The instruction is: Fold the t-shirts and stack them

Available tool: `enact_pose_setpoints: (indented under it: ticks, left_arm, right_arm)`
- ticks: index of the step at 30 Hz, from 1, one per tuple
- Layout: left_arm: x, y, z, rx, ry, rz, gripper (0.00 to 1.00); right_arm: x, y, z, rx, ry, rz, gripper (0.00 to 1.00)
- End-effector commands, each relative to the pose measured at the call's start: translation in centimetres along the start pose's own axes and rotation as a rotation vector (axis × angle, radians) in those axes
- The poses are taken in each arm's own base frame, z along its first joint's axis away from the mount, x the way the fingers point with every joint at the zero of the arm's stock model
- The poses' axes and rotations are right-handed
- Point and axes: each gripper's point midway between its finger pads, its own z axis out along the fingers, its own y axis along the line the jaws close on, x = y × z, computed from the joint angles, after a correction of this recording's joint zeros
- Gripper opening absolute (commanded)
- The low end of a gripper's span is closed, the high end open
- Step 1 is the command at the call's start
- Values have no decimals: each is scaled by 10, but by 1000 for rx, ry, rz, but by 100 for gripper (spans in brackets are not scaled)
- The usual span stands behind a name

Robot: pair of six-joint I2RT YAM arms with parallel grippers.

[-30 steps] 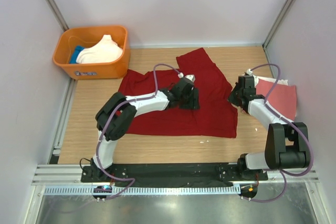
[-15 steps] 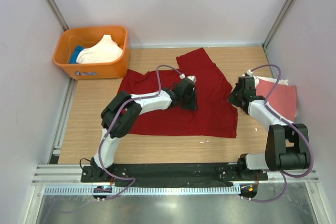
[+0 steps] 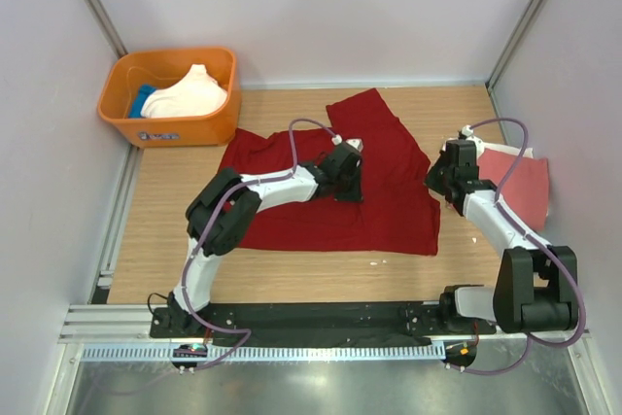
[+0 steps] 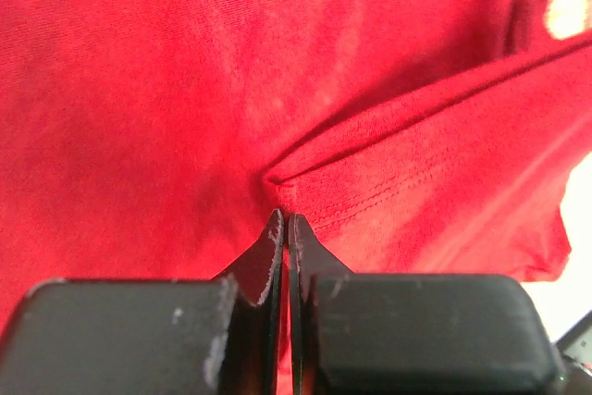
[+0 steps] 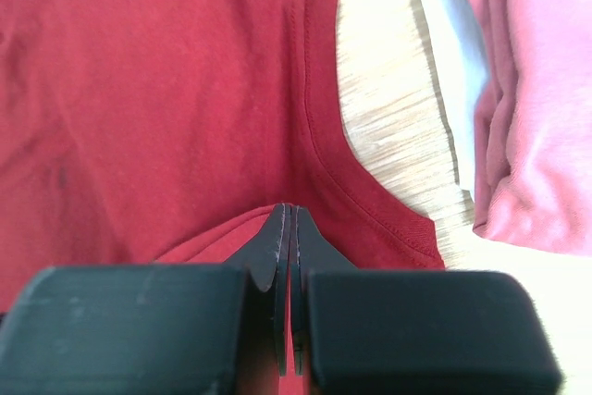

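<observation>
Though soft, sharply creased red t-shirt (image 3: 389,211)

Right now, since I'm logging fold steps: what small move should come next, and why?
Probably lift both pinches slightly, together. The left fingers are shut on a ridge of the dark red t-shirt, the right fingers on its edge near the curved hem; the rest of the cloth lies flat.

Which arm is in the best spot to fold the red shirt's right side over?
Probably the right. The right gripper is shut on the dark red shirt at its right edge, by a curved hem; the left gripper pinches a crease mid-shirt, away from that edge.
</observation>
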Motion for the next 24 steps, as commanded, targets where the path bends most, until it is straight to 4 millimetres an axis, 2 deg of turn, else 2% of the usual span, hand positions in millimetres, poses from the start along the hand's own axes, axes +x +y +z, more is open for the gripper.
enact_pose_setpoints:
  ticks: [1, 3, 7, 18, 24]
  left_arm:
    - [-35, -21, -42, 47, -111, 28, 0]
    - [-42, -26, -54, 64, -138, 28, 0]
    - [-50, -30, -62, 71, -172, 28, 0]
    - [-67, -35, -64, 79, -206, 39, 0]
    - [-79, -27, -64, 68, -224, 32, 0]
  right_arm:
    - [-27, 8, -11, -12, -93, 15, 1]
    - [-33, 11, -13, -20, -104, 19, 1]
    - [-40, 17, -12, -31, -105, 18, 1]
    - [-57, 28, -4, -36, -105, 14, 1]
    - [-61, 34, 4, -40, -94, 17, 1]
